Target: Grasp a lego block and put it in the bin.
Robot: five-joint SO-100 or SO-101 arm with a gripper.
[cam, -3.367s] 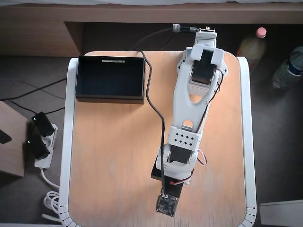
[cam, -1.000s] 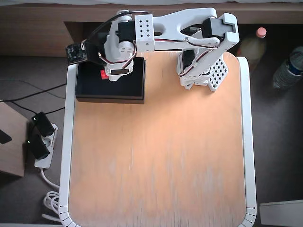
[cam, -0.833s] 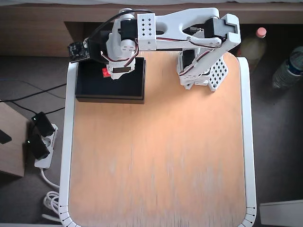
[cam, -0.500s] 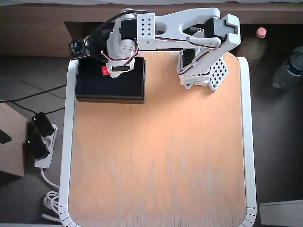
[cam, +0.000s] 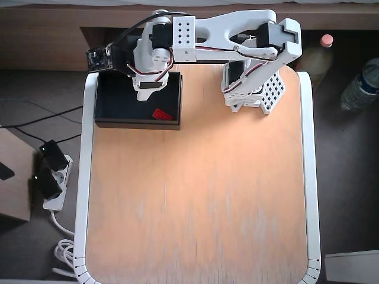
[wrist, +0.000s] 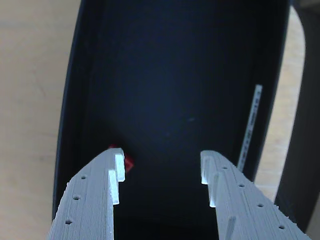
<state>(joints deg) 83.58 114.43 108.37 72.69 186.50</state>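
The lego block (cam: 161, 113) lies loose on the floor of the bin (cam: 112, 112), below and a little to the right of the claw in the overhead view, close to the bin's near long wall. In the wrist view the red brick (wrist: 126, 163) peeks out just past the tip of the left finger (wrist: 111, 175), and I cannot tell whether it touches that finger. The claw (wrist: 161, 169) hangs over the bin with its fingers partly open and nothing between them; dark bin floor fills the gap.

Judged from this, the task is as good as done: the block is inside the bin and the claw grips nothing. What seems left is only to draw the arm out and back.

Around the claw the bin walls are the nearest edges. In the wrist view one dark wall runs close along the left finger's side, while the wall bearing the white label strip (wrist: 251, 123) stands farther off on the right. Straight up looks the freest way out. The wooden table (cam: 195, 207) beyond the bin's near wall is bare and roomy, and the arm's base (cam: 251, 89) stands well to the claw's right in the overhead view.
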